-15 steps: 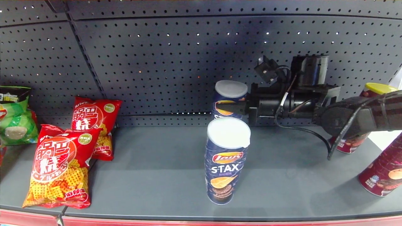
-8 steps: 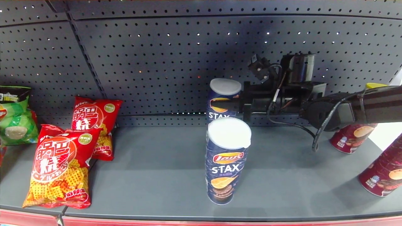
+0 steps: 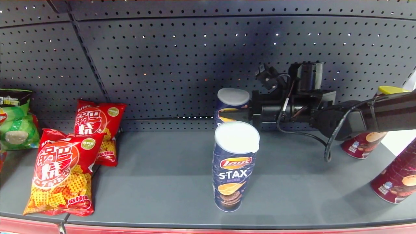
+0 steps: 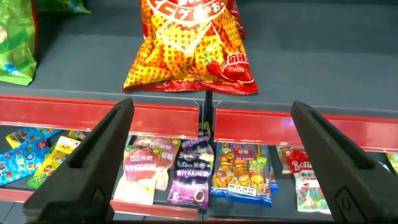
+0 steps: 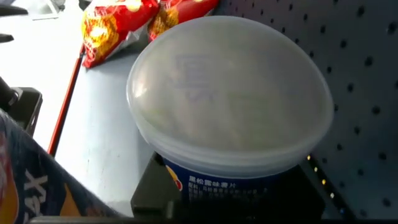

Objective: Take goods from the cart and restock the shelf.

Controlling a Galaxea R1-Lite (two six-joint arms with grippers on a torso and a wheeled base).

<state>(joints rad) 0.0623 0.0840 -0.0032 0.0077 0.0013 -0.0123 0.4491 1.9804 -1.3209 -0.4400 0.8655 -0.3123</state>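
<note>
A blue chip can (image 3: 235, 165) with a white lid stands upright near the middle of the grey shelf (image 3: 156, 175). Right behind it is a second blue chip can (image 3: 231, 104), with my right gripper (image 3: 232, 113) shut on its body from the right side; its base is hidden by the front can. The right wrist view looks down on the held can's translucent lid (image 5: 230, 99), with the front can (image 5: 28, 183) at the edge. My left gripper (image 4: 211, 168) is open and holds nothing, in front of the shelf's red front rail (image 4: 249, 121).
Two red snack bags (image 3: 61, 172) (image 3: 99, 125) and a green bag (image 3: 14, 123) lie at the shelf's left. Maroon cans (image 3: 395, 177) (image 3: 362, 144) stand at the right. The pegboard back wall (image 3: 169, 65) is close behind the held can. A lower shelf holds candy packets (image 4: 193, 171).
My right arm carried the rear can a little to the left, then lowered it slightly behind the front can. The front can and the bags have not moved.
</note>
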